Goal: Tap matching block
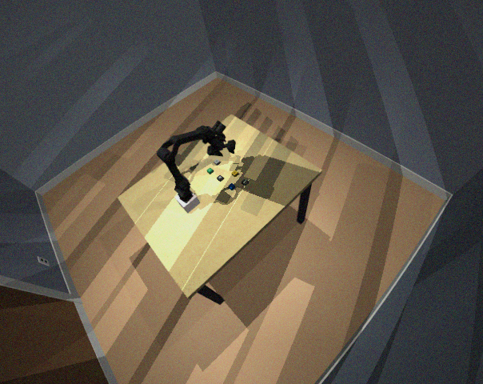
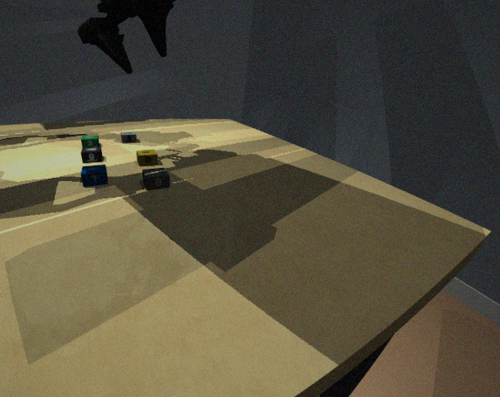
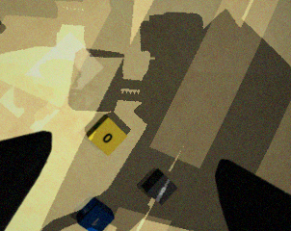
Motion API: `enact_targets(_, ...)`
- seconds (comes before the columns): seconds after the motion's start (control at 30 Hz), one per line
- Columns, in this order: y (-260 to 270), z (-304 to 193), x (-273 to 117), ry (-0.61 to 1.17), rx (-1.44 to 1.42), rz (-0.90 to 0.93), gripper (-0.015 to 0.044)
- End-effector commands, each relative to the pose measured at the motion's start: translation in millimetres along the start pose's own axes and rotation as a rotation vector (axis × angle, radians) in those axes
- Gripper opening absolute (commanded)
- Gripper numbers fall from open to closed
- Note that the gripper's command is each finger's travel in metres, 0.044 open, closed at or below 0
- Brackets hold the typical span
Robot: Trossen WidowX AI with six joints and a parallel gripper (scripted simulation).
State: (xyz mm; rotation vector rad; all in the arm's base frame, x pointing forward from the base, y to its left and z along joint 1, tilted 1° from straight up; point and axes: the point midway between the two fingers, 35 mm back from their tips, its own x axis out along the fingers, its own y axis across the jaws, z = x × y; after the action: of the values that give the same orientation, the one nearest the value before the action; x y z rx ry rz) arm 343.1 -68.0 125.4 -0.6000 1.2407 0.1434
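Blocks: six, digits mostly unreadable; yellow block reads 0; fingers wide open, empty

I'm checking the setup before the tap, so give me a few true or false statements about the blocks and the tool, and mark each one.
1. Six blocks sit on the table. True.
2. The yellow block shows the digit 0. True.
3. The tool is closed on the yellow block. False: it hangs open well above the blocks, holding nothing.
4. The blue block is stacked on the green block. False: each rests on the table by itself, with a dark block between them in the exterior view.
5. In the wrist view, the yellow block lies between the two fingers. True, though far below them.
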Motion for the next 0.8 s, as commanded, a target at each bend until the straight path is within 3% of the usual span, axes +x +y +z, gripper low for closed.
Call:
enact_targets(0.0,-14,-60,14,0.131,0.248,0.102,0.04)
enact_targets(0.23,-19,-144,16,0.299,0.661,0.247,0.04)
enact_targets(0.77,-19,-147,16,0.303,0.672,0.251,0.04)
